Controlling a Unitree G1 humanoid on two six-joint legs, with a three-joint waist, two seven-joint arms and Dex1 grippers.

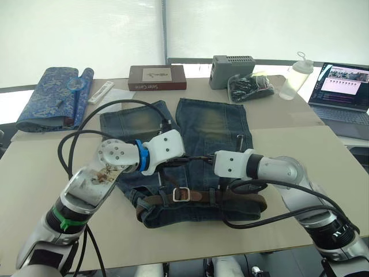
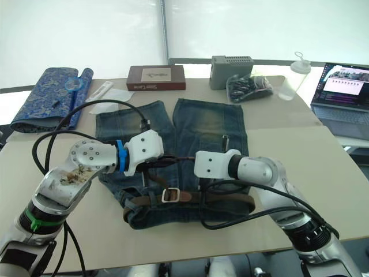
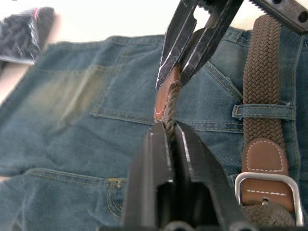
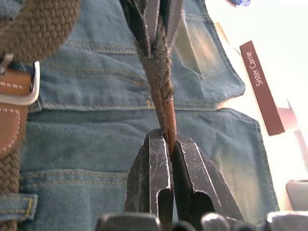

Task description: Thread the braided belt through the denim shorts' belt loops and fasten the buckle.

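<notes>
Both grippers, left [image 3: 166, 132] & right [image 4: 168, 142], are pinching shut on the braided belt's [image 1: 230, 199] end, left on the braid & right on the leather tip, holding it above the denim shorts [image 1: 213, 124]. Belt's lying along the waistband w/ the buckle [image 1: 181, 194] up front. Imo it's mid-handoff, next the tip needs feeding into the buckle.

I work in what looks like an office or lab room: a broad beige table [image 1: 52, 190] stands before bright white window blinds [image 1: 86, 34]. On the table's far edge sit an open laptop [image 1: 340, 92], a grey electronics box [image 1: 232, 70] and a book [image 1: 157, 77].
</notes>
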